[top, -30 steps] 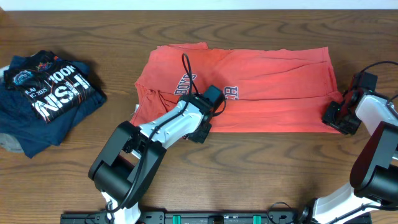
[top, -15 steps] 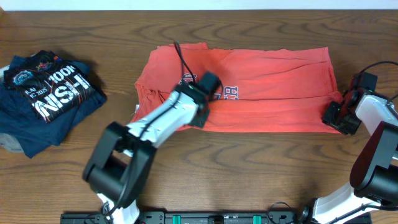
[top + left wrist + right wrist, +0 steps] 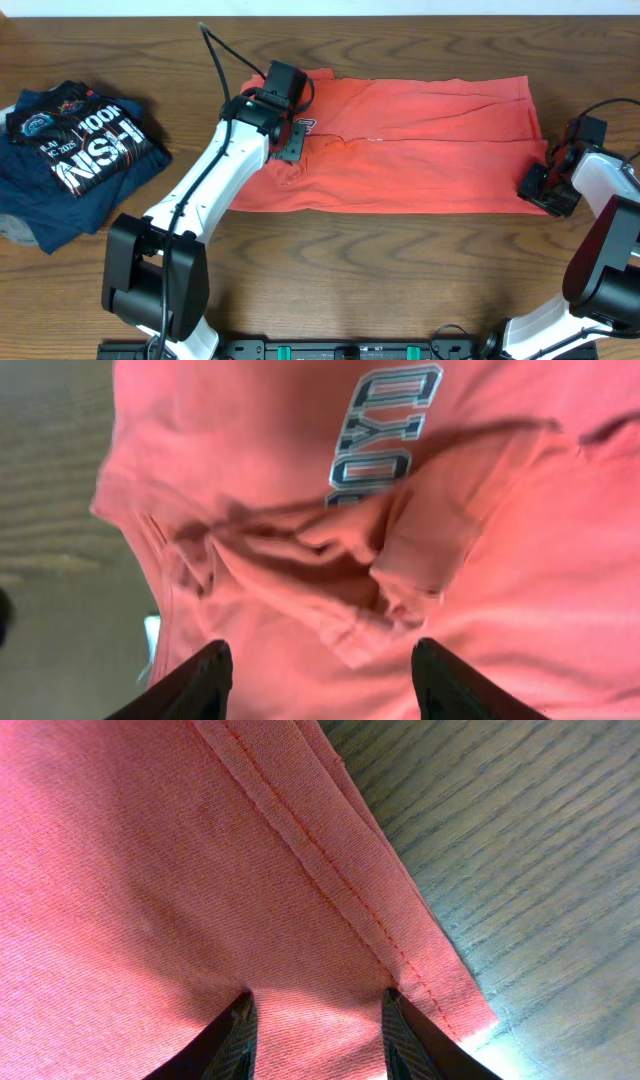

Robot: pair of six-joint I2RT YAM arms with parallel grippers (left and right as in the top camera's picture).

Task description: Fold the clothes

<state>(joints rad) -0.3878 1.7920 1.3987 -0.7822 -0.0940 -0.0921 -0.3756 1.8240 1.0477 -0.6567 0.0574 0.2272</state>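
Coral cotton fills both my wrist views. The T-shirt [image 3: 430, 150] lies spread across the middle of the counter [image 3: 400, 280], nearer the far edge, and is doubled into a long band. My left claw [image 3: 320, 680] hangs wide open over the shirt's left end and holds nothing. Beneath it a sleeve is bunched into a rumpled flap just beside the white lettering [image 3: 385, 430]. My right claw [image 3: 315, 1020] sits at the shirt's end toward the right edge. Its tips are part spread and planted on the cloth just inside the stitched hem [image 3: 330, 860], pinching nothing that I can see. I judge the step in hand is flattening that sleeve before the next fold. To do it well I should come down on the flap's free edge, take only the top layer and draw it smooth, with my right claw pinning its corner so the band cannot slide. Lifting high would likely pull the fold open. The navy folded pile [image 3: 75, 150] by the left edge lies well apart.
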